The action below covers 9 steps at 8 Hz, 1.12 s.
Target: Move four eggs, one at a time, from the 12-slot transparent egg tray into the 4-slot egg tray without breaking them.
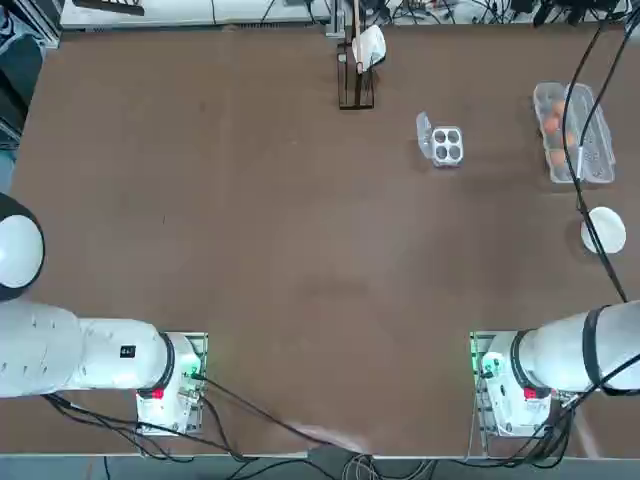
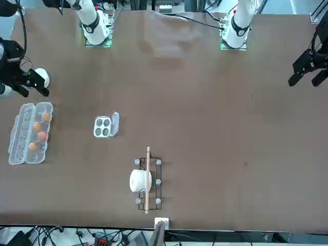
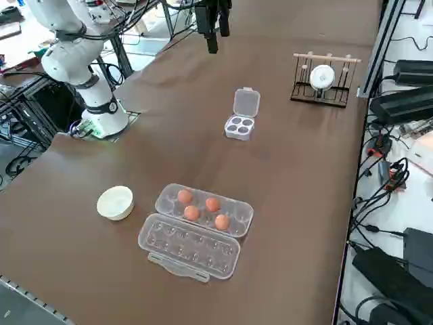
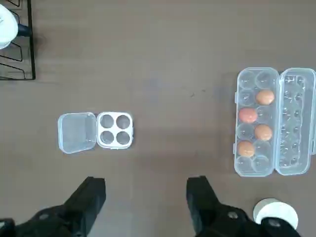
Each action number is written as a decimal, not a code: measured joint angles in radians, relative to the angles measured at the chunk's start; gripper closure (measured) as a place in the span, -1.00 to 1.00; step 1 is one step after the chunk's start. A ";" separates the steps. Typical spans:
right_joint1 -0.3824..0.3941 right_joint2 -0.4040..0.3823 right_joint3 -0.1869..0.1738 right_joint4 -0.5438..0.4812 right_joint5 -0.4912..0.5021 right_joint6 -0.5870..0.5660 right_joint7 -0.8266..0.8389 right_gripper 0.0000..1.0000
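The 12-slot transparent egg tray (image 4: pixel 254 79) lies open near the table's right edge, with its lid folded flat beside it. It also shows in the top view (image 1: pixel 592 160). Several orange-brown eggs (image 4: pixel 248 115) sit in both rows of its cups (image 3: pixel 191 212). The 4-slot egg tray (image 4: pixel 115 130) stands a little toward the table's middle (image 1: pixel 446 144), lid flap open and all its cups bare. My right gripper (image 4: pixel 145 190) hangs high over the table on the robot's side of both trays (image 2: pixel 34 92). It is open and holds nothing.
A white bowl (image 1: pixel 604 229) sits close to the long tray on the robot's side, just under the gripper. A black wire rack with a wooden bar and a white object (image 1: pixel 356 70) stands at the table's far edge. A black cable (image 1: pixel 580 130) crosses above the long tray.
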 joint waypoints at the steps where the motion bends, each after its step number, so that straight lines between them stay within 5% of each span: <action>1: 0.000 0.000 0.000 0.000 0.000 -0.007 -0.001 -1.00; 9: 0.000 0.003 -0.001 -0.003 -0.012 -0.094 -0.123 -1.00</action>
